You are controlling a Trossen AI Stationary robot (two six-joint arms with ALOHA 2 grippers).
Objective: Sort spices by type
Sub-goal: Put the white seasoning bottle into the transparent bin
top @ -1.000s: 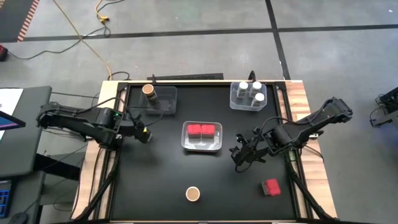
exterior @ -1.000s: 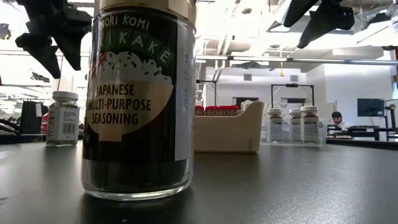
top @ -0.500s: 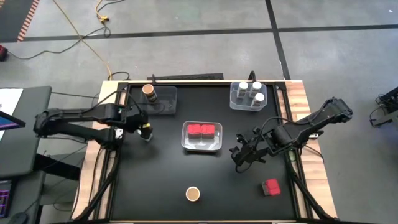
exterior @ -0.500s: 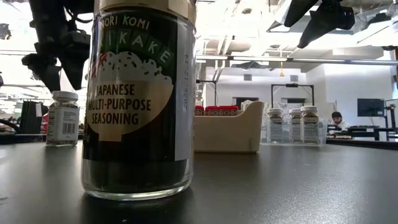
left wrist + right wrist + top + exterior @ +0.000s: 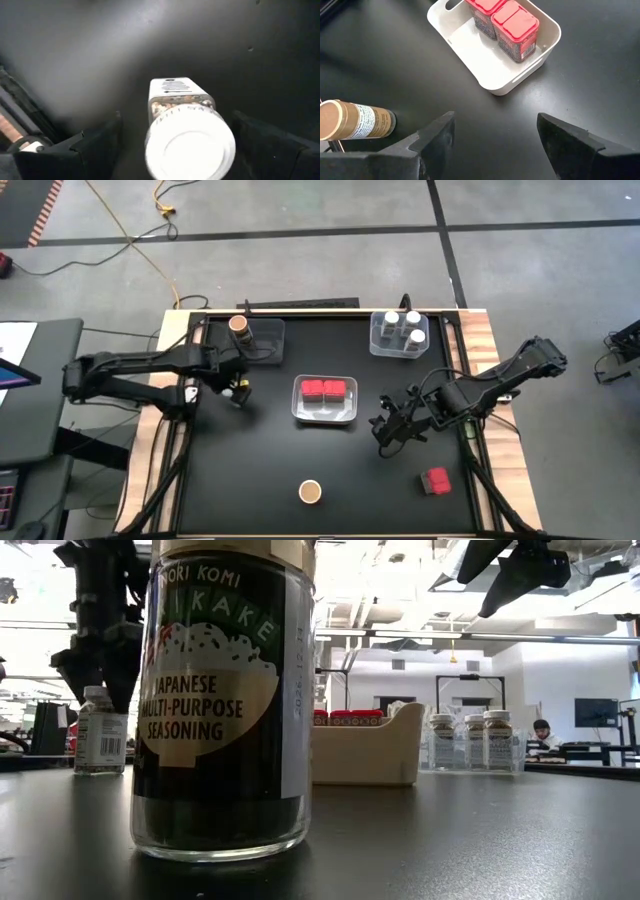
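A white-lidded jar (image 5: 190, 142) stands upright on the black table at the left. My left gripper (image 5: 176, 119) hangs over it, pointing down, open, with one finger on each side of the jar and apart from it; the low view shows it just above the jar's lid (image 5: 97, 693). My right gripper (image 5: 386, 430) waits open above the table right of the white tray (image 5: 325, 417), which holds two red tins (image 5: 505, 20). A third red tin (image 5: 435, 481) stands at the near right. One brown-topped jar (image 5: 310, 492) stands near the front edge.
A clear tray (image 5: 268, 345) at the far left holds a second brown-topped jar (image 5: 240, 326). Another clear tray (image 5: 380, 345) at the far right holds three white-lidded jars (image 5: 402, 328). Bare black table lies between the trays and the front edge.
My left gripper has sunk toward the white-lidded jar and tipped to point more steeply down, while its wrist swung toward the table's far edge. Its fingers have stayed open. The jar has not moved.
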